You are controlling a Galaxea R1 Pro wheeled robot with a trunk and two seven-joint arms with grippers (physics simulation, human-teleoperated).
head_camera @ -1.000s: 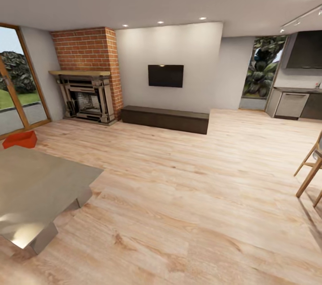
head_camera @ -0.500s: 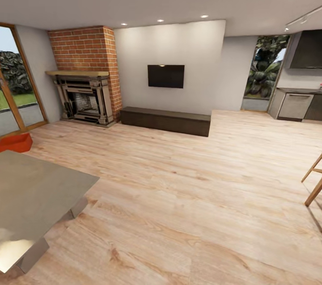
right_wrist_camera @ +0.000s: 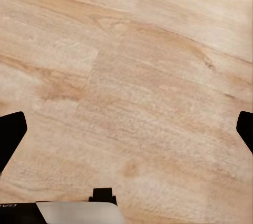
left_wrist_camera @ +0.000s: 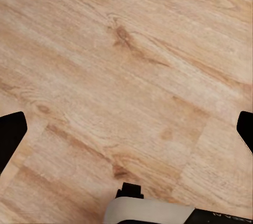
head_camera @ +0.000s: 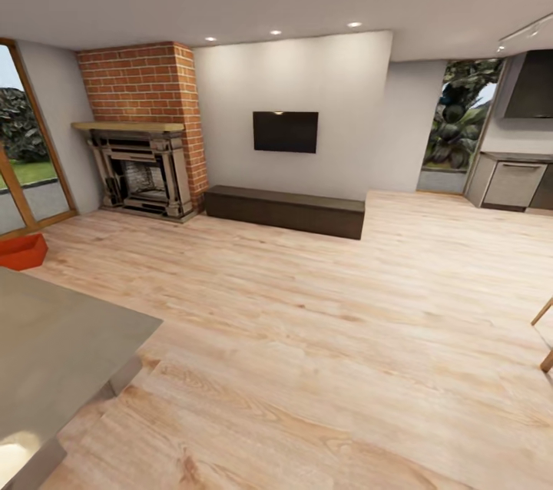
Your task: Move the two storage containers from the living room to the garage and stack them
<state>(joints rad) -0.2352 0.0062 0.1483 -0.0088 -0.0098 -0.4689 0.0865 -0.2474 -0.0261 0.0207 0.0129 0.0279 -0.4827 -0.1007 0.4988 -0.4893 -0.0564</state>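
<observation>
Both of my tools are spread wide with nothing between them: in the left wrist view the left tool (left_wrist_camera: 126,124) hangs over bare wood planks, its dark fingertips (left_wrist_camera: 10,129) out at the picture's edges, and the right tool (right_wrist_camera: 126,124) looks the same over its own patch of plank floor (right_wrist_camera: 132,76). Nearest me in the head view is a grey surface (head_camera: 54,344) at my left, with nothing on the part I can see. Past its far corner, on the wood floor beside the glass door (head_camera: 23,167), sits one red-orange bin (head_camera: 21,250), cut off by the picture's edge; I see just this one. I judge it light and stiff, an open thin-walled box with no lid, likely smooth and a bit slippery, so I would press a tool against each of two opposite outer walls near the rim, squeezing evenly and gently enough that the walls do not bow. Farther back stand the brick fireplace (head_camera: 142,137), the dark low cabinet (head_camera: 284,211) and the wall TV (head_camera: 285,131); a kitchen counter (head_camera: 511,179) lies far off to my right. So I am in the living room, and the garage leg is not yet begun.
</observation>
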